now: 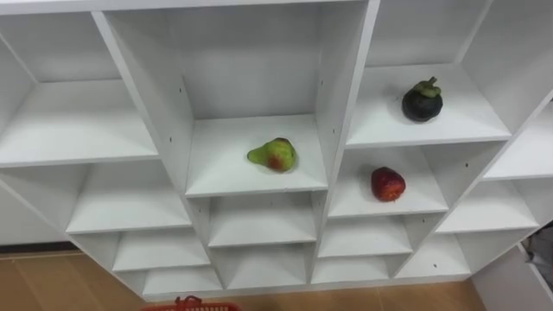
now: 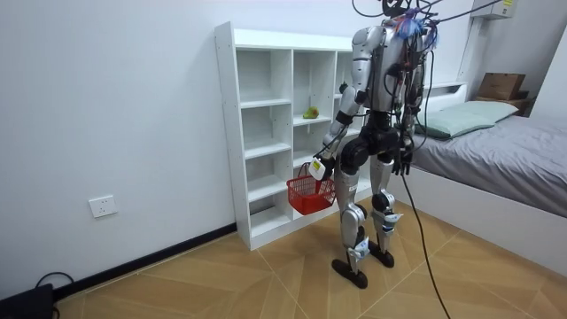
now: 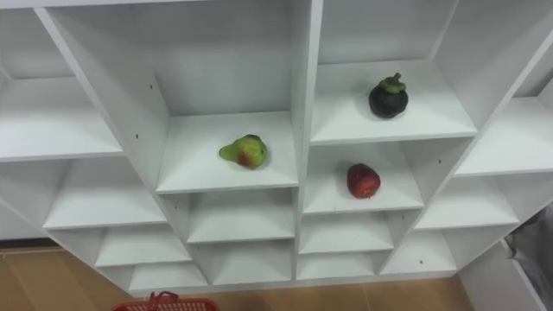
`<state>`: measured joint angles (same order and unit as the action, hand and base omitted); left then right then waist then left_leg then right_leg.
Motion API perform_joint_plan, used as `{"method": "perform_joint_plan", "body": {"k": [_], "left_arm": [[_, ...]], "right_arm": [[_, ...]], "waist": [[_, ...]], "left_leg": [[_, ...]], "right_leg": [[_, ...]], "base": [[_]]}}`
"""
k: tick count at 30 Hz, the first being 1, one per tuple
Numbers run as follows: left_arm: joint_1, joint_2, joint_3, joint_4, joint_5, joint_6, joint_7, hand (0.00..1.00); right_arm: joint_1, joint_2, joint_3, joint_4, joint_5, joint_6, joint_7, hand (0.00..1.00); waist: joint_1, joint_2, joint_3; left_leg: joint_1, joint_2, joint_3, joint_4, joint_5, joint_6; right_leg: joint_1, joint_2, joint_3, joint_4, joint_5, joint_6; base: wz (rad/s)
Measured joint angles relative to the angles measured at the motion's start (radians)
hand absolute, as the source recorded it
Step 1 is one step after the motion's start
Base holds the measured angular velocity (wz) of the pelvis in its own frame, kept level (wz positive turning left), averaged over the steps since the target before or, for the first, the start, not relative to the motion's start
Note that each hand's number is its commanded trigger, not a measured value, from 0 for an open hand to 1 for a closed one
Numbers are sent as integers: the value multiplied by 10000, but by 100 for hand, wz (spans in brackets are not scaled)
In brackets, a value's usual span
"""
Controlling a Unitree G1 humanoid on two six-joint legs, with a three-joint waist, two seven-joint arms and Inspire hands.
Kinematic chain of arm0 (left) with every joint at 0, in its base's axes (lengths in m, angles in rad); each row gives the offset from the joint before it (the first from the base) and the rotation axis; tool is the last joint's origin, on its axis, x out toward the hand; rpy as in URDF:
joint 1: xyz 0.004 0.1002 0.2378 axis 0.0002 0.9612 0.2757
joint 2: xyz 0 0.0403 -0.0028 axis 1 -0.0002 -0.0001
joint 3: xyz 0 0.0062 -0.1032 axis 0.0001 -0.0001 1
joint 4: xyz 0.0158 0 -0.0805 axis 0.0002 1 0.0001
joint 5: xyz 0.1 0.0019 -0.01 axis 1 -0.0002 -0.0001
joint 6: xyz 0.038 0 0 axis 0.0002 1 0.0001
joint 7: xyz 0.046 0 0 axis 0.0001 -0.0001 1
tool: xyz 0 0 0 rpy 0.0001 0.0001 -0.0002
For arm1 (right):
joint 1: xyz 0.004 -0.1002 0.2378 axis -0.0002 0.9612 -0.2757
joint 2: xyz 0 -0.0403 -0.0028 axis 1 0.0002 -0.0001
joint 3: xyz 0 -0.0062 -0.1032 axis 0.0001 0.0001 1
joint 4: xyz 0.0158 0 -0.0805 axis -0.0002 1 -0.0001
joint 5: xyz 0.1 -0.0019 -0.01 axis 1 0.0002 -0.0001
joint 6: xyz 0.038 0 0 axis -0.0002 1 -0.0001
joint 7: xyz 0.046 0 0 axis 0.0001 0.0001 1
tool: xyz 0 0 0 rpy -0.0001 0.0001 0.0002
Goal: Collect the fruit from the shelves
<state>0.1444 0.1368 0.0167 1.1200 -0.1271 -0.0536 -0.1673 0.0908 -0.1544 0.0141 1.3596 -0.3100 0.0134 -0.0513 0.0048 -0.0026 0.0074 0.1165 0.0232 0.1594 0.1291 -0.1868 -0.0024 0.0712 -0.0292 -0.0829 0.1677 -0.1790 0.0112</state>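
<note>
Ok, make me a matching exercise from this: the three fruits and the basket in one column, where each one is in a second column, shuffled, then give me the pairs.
Things:
1. pear
2. mangosteen
3. red apple
4. red basket

Places:
A. hanging from the left robot hand
B. the compartment directly below the dark purple fruit
C. middle column of the closet, alone on its shelf
D. column right of the middle one, upper of its two shelves that hold fruit

Pairs: 1-C, 2-D, 3-B, 4-A
</note>
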Motion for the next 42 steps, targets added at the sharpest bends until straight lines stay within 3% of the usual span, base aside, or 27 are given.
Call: {"method": "perform_joint_plan", "body": {"k": [6,10,20,24,29,35,42], "left_arm": [[-1,-32,40,-1,21,-93,-18,100],[11,-26,232,-13,111,-130,-12,100],[25,-3,228,-11,112,-339,22,100],[21,-5,187,-11,95,-400,134,100],[-23,-7,185,-11,4,-431,189,100],[145,-19,117,-343,9,-427,-1,100],[151,-9,-111,-425,-11,-452,-31,100]], "right_arm": [[106,11,-464,-64,287,-156,-652,0],[389,8,-1289,-609,780,-494,-1312,0],[822,15,-1554,-1655,1916,-1262,-2426,0],[1310,78,-1503,-3298,2106,-1511,-2772,0],[2089,155,-1029,-7058,2086,-1657,-3119,0],[2041,160,-474,-9752,1518,-1682,-3436,0],[2046,100,72,-11649,1420,-1795,-3491,0]], "waist": [[-11,50,20],[-89,49,-24],[-277,49,-38],[-251,57,-44],[-277,25,-68],[-293,-31,-85],[-282,77,-130]], "left_leg": [[-21,1,44,-4,0,0],[-134,0,67,-1,-2,3],[-160,3,90,56,-2,3],[-135,10,181,56,-2,3],[-177,12,323,56,-1,4],[-215,16,336,50,-1,5],[-269,24,338,45,-2,5]], "right_leg": [[-64,5,5,2,-2,2],[-202,4,14,33,-1,2],[-216,5,33,13,0,0],[-235,21,132,30,2,-1],[-441,45,353,176,9,1],[-526,67,439,182,39,8],[-545,87,478,184,78,3]], "base": [[-1],[-1],[0],[-6],[-12],[-5],[0]]}}
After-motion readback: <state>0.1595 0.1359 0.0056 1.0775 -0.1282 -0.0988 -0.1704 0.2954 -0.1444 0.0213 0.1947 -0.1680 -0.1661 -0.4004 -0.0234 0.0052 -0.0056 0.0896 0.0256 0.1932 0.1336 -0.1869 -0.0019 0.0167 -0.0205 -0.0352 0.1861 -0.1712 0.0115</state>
